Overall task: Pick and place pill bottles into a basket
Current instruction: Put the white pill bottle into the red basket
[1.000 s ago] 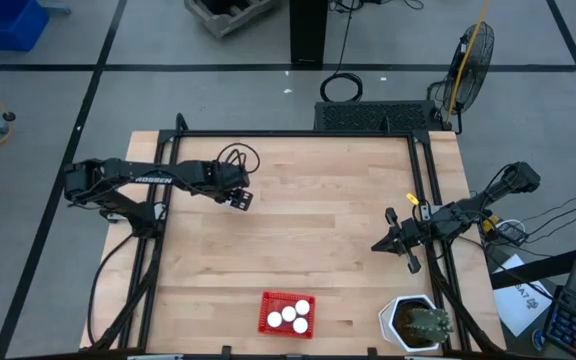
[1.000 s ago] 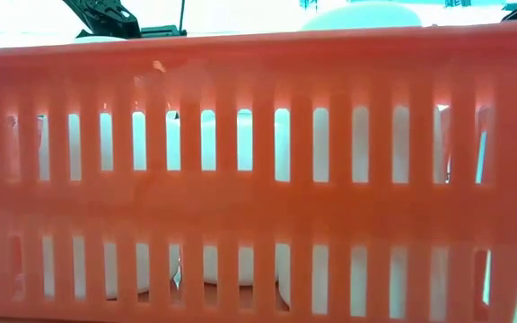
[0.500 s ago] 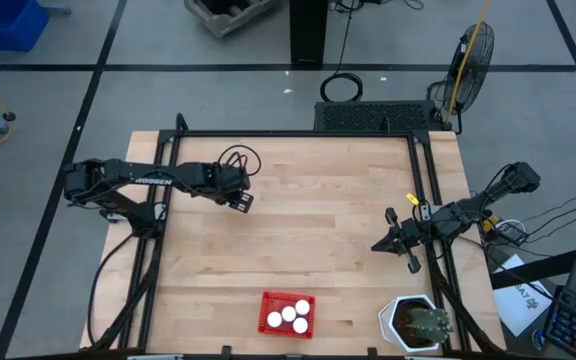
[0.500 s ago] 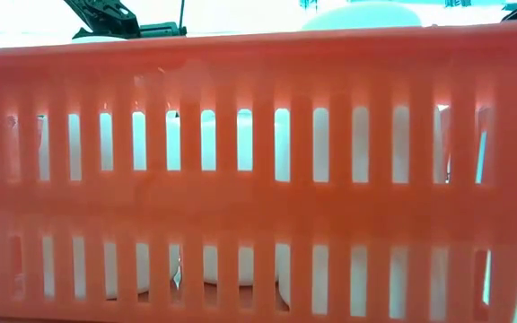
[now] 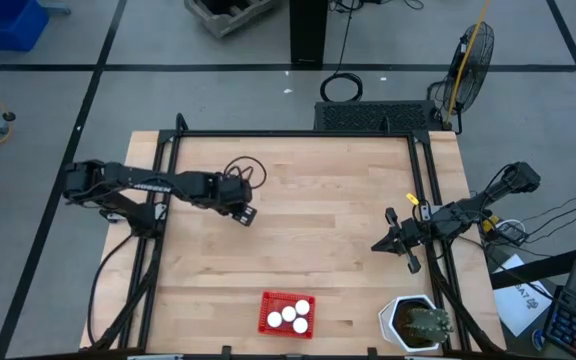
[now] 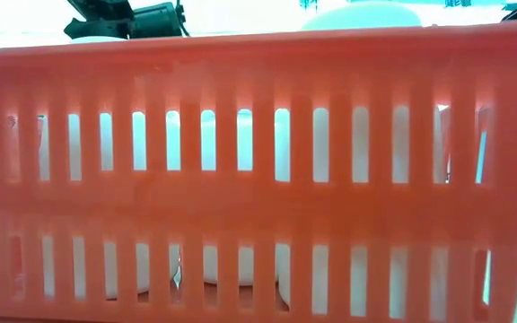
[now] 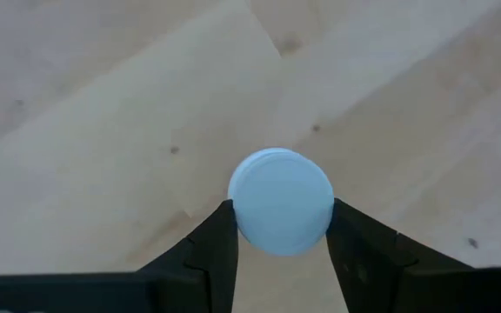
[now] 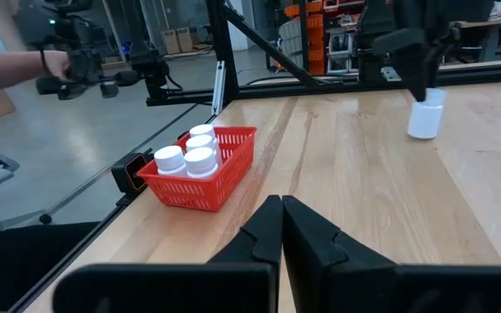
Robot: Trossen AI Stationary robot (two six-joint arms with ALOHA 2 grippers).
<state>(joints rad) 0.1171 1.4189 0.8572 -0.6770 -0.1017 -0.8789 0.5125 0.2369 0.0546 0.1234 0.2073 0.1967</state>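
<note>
A white pill bottle point(image 7: 281, 202) stands upright between the fingers of my left gripper point(image 5: 245, 213), left of the table's middle. It also shows in the right wrist view point(image 8: 424, 117) under that gripper. The red basket point(image 5: 287, 314) stands near the table's near edge, holding several white bottles point(image 8: 190, 152). In the low view its slotted wall point(image 6: 258, 179) fills the picture. My right gripper point(image 5: 380, 245) is shut and empty at the table's right side. My left gripper pinches the bottle at its white cap point(image 7: 233, 213), one finger on each side of the cap. The fingers come from above, pointing down. The bottle stays upright; I cannot tell whether its base point(image 8: 424, 135) rests on the table or is just clear of it.
A white octagonal pot with a green plant point(image 5: 413, 322) stands at the near right corner. Black frame rails point(image 5: 423, 200) run along the table's left, right and far sides. A person's arm point(image 8: 7, 69) shows beyond the table, near the basket's end. Bare wood lies between my left gripper and the basket.
My left gripper has moved a little toward the table's near edge, in the direction of the basket, mostly in the last half second. My right arm has kept still.
</note>
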